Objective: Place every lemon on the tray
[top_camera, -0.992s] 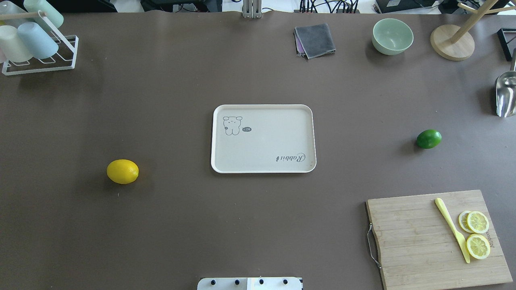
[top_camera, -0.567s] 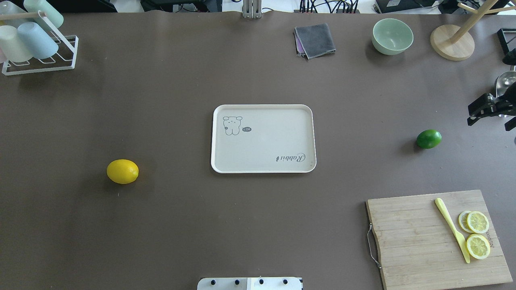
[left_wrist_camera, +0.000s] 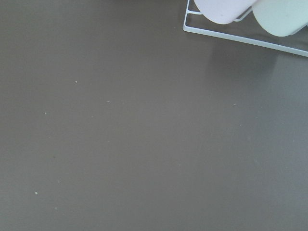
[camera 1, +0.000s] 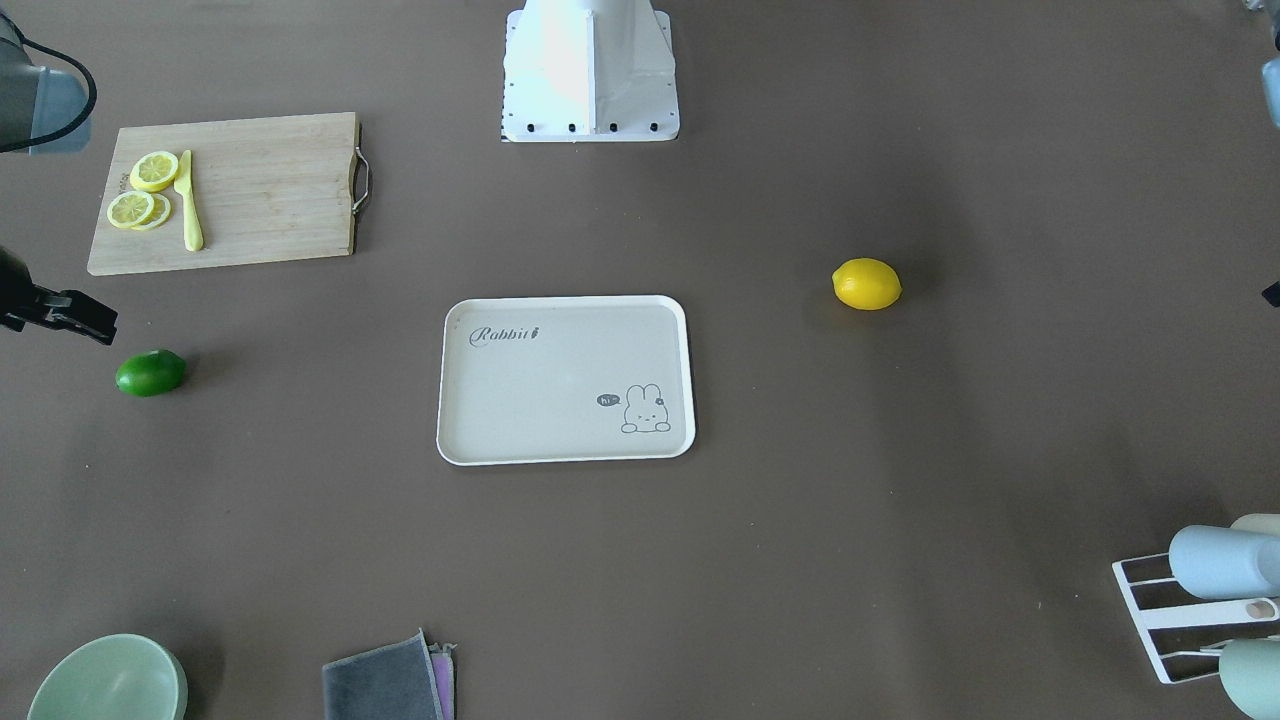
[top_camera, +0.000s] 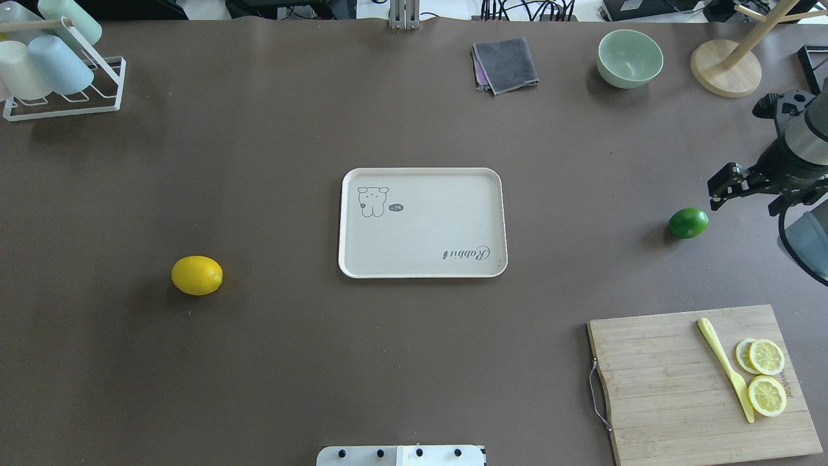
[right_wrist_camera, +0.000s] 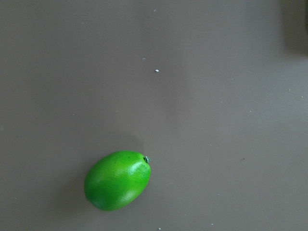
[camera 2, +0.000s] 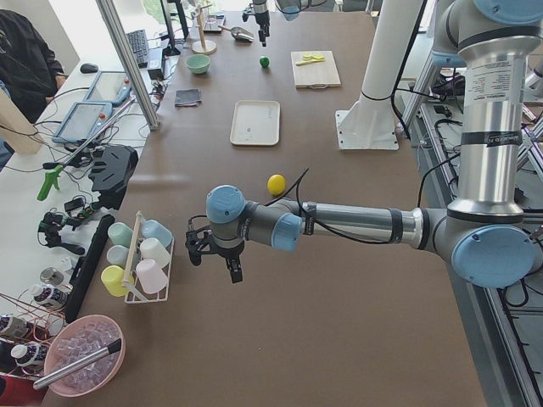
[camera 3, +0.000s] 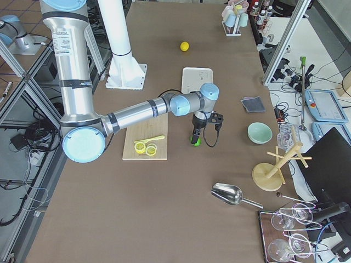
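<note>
Fruit is sitting off the tray on both sides: the glossy green oval lemon (top_camera: 688,222) is lying on the brown table (top_camera: 259,162) well to the right of the cream-white rectangular Rabbit-printed tray (top_camera: 440,220). The glossy bright yellow oval lemon (top_camera: 196,276) is lying well to its left, so neither is being carried yet. The right gripper (top_camera: 719,191) is hovering just beside and above the green lemon, its fingers spread apart and holding nothing. The left gripper (camera 2: 215,264) is hanging near the white wire cup rack (camera 2: 140,270), apart from the yellow lemon, and its fingers are parted wide. Both fruits are looking firm, light and smooth-skinned, so they are likely proving slippery and ready to roll at a nudge. The safer hold is probably across the short, fat middle of the oval, with the fingers closing on the broad flanks at modest force. A grip near a pointed tip is risking squirting the fruit out sideways.
</note>
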